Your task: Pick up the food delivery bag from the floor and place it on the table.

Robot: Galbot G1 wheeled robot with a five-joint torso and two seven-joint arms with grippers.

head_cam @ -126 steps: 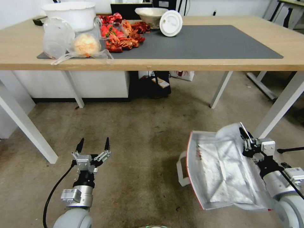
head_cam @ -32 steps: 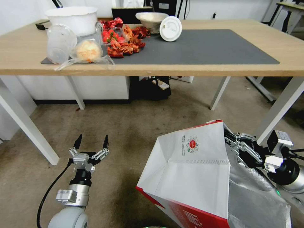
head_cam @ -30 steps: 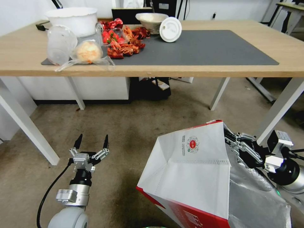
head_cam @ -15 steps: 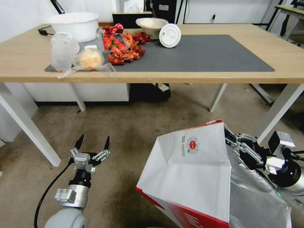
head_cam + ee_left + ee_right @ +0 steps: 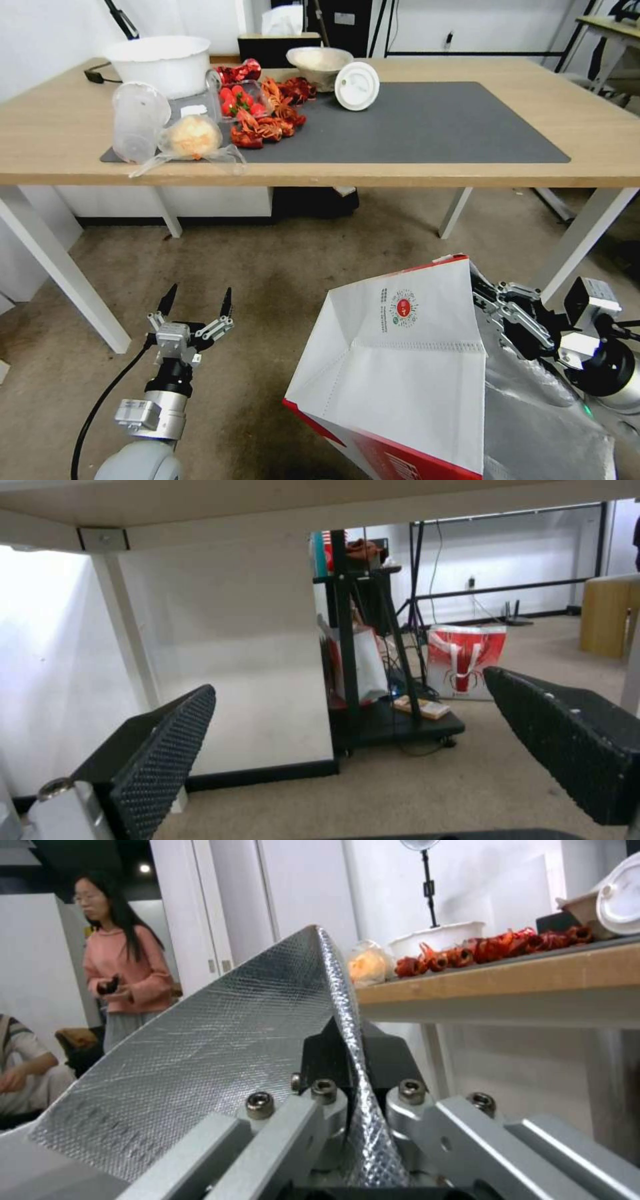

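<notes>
The food delivery bag point(image 5: 407, 373), white with a red lower panel and a round red-green logo, hangs lifted off the floor point(image 5: 287, 267) at the lower right, in front of the table point(image 5: 467, 170). My right gripper point(image 5: 487, 300) is shut on the bag's upper edge; in the right wrist view the silver foil lining point(image 5: 220, 1050) is pinched between its fingers point(image 5: 383, 1055). My left gripper point(image 5: 195, 303) hovers low over the carpet at the lower left, open and holding nothing, its two black pads point(image 5: 167, 740) spread wide.
On the table's dark grey mat point(image 5: 427, 127) lie a white bowl point(image 5: 160, 63), a clear cup point(image 5: 137, 120), a clear bag with a bun point(image 5: 190, 137), red food point(image 5: 267, 110), a paper bowl and a white lid point(image 5: 357, 85). White table legs point(image 5: 587, 230) stand close to the bag. A black trolley point(image 5: 387, 680) sits under the table.
The bag went from being held open lower down to hanging raised in my right gripper. Over the last second the camera has risen, shifting the table down in view; the left arm stays still.
</notes>
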